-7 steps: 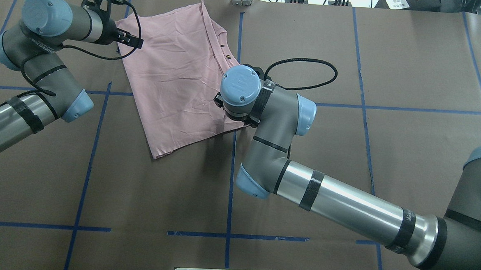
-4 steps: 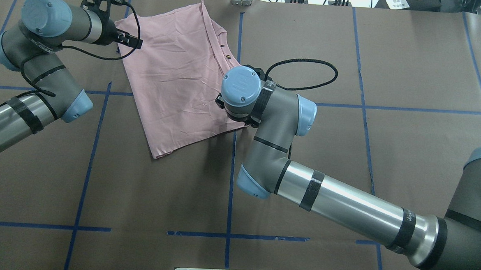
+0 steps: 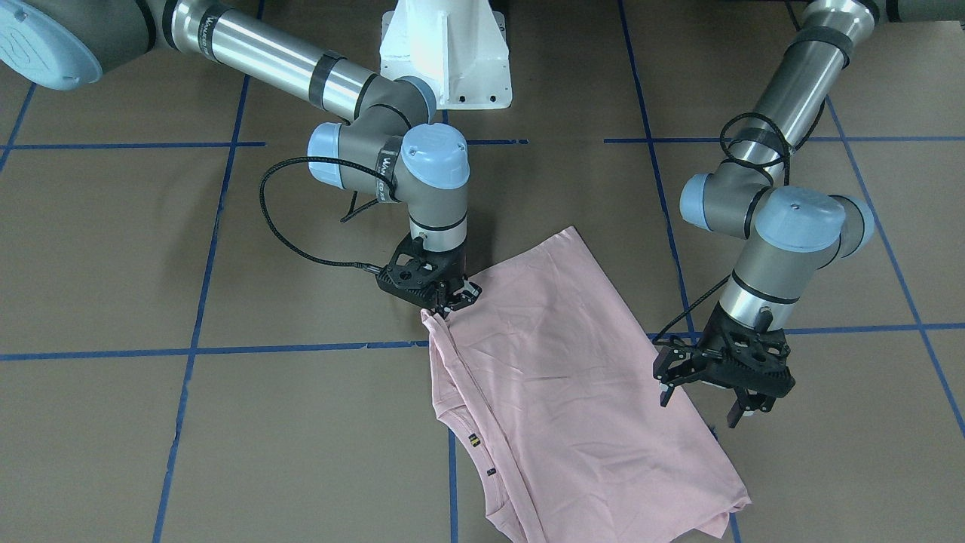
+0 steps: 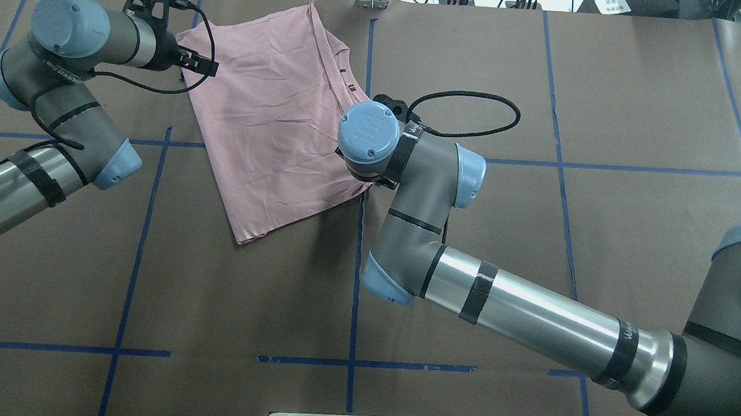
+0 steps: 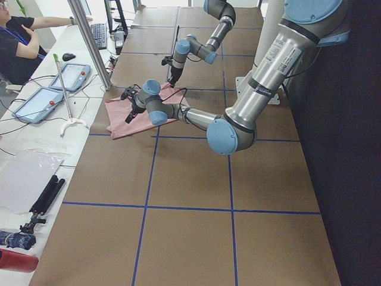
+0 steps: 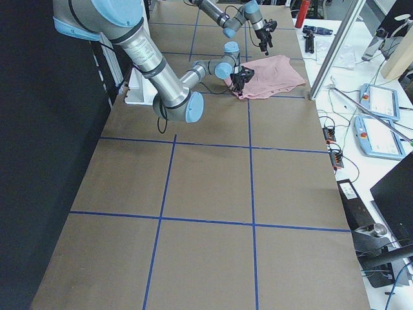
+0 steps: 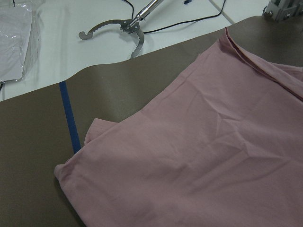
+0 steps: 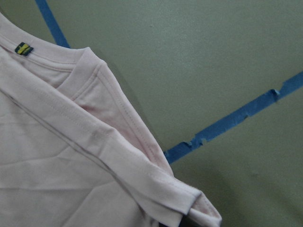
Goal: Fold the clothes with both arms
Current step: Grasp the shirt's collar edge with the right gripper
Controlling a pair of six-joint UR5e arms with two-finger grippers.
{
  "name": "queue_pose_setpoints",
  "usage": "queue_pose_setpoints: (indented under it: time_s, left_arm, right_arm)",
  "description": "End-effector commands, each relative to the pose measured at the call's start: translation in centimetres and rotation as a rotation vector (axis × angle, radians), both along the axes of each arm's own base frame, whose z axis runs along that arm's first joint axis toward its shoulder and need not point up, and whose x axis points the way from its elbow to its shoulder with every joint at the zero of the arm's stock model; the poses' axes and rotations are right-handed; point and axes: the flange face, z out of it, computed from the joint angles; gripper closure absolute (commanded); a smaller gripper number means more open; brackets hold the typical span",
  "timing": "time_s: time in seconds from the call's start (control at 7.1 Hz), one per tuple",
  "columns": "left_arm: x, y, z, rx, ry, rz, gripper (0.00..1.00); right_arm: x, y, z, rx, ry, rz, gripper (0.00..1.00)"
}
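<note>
Table (image 4: 532, 273) had the pink T-shirt (image 4: 267, 120) lying doubled over twd its far side, robot's left of centre, prob. so both arms reach it. Right gripper (image 3: 446, 296) was pinched on a shirt corner, likely to lift it for a fold. Left gripper (image 3: 701, 406) hung spread over the opposite edge, holding nothing. Overhead hid the right gripper under its wrist; front view showed it.

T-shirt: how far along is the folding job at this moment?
Done: the T-shirt lies flat as a layered rectangle, print hidden, so at least one fold seems made. In hand: the right claw pinches a bunched corner on the collar-side edge; the left claw hangs open over the opposite edge, gripping nothing. Remaining: the left claw's grasp and the next fold.
</note>
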Motion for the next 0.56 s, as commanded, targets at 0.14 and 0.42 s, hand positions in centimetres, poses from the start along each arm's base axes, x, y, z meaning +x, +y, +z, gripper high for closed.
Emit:
queue_pose_setpoints:
  time_s: [0.14,0.42]
  left_arm:
    - [0.1,0.1,-0.2,0.003,0.002,0.002,0.00]
    - [0.1,0.1,-0.2,0.003,0.005,0.002,0.00]
  right_arm:
    - [1.1,0.4,-1.8,0.022,-0.036,0.003,1.00]
    - [4.3,2.2,0.3,0.037,-0.063,0.003,1.00]
